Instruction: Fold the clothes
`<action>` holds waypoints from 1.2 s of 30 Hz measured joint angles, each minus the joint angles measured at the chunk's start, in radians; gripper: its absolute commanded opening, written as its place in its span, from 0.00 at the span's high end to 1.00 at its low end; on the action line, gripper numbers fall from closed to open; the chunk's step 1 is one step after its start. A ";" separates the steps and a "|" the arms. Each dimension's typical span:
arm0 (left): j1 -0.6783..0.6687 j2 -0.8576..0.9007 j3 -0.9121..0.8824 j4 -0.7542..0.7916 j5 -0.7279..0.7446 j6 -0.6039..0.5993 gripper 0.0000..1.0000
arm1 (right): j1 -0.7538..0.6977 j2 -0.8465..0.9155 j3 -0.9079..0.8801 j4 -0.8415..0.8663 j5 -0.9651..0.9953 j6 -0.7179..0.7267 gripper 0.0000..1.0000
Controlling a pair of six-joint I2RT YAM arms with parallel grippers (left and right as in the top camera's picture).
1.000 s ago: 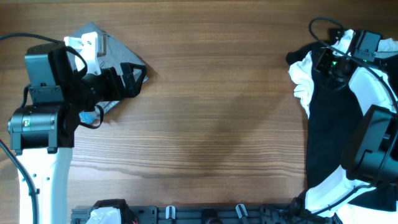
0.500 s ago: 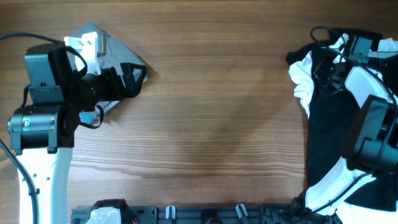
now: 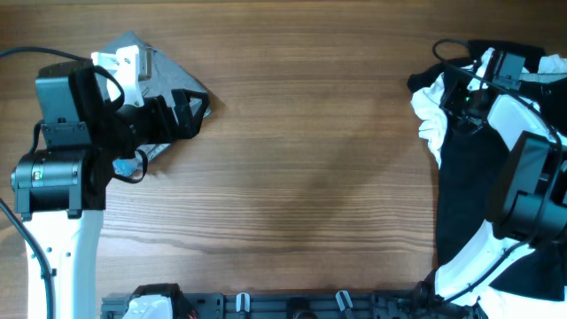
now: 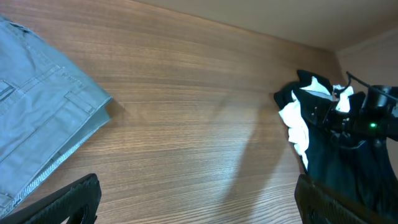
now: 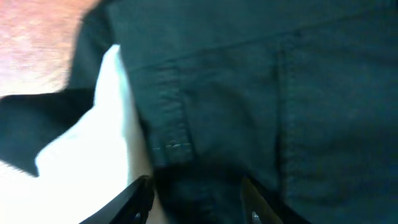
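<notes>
my left tool stands wide open with nothing in it, over the edge of the grey trousers at the left end of the bench. my right tool is down on the black trousers, heaped with the white t-shirt at the right end. its fingers stand part-way apart with black cloth between them, and i cannot tell whether they pinch it.
</notes>
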 measured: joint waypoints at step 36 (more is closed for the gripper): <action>0.000 0.000 0.000 -0.001 0.000 -0.002 0.00 | 0.017 0.017 0.014 -0.055 0.134 0.097 0.96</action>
